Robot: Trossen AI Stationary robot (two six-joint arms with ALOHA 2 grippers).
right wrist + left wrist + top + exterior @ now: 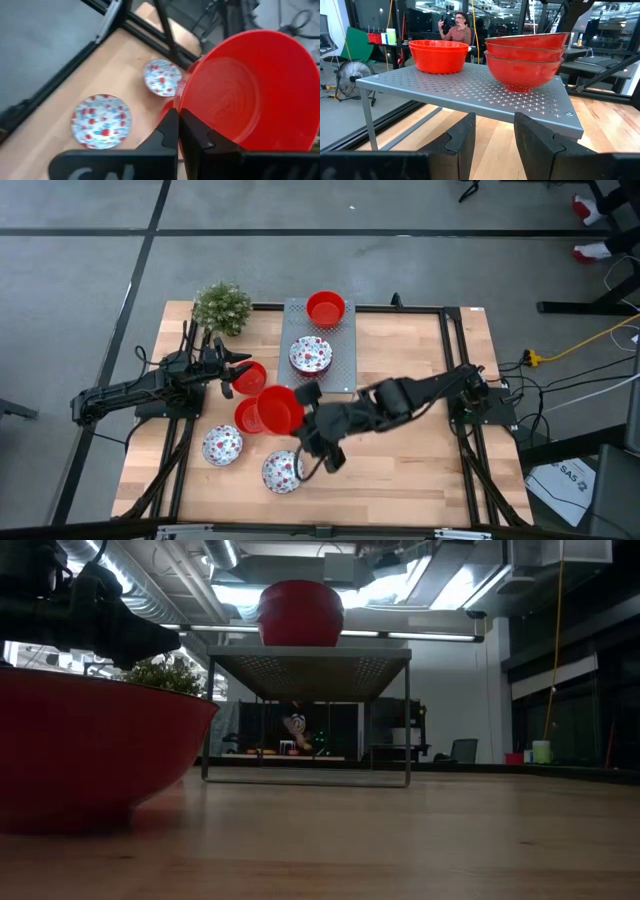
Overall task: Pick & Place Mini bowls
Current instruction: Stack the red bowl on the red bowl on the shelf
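Observation:
My right gripper [298, 416] [178, 119] is shut on a plain red mini bowl [278, 409] [250, 92], held above the table left of centre. Just beside and below it, another red bowl [246, 418] sits on the table. Two speckled bowls [101, 121] [162, 77] rest on their bases nearer the front edge. The grey perforated box [320, 345] carries a red bowl [439, 55] and a stack of bowls [525, 57]. My left gripper [232, 372] [492, 140] stands open and level at the left, pointing at the box, with a red bowl [251, 377] by its fingertips. My right gripper pinches the red bowl's rim [181, 102] between its two fingers, one on the inner wall and one on the outer. The fingers slant down from the table's right side. The bowl is lifted clear of the table and tilted, its hollow turned toward the wrist.
A small green plant [221, 307] stands at the far left corner beside the box. Black frame rails [455, 380] run along the table's sides. Bare wood lies between the box and the right arm's base [490, 405]. A person stands in the room beyond the table.

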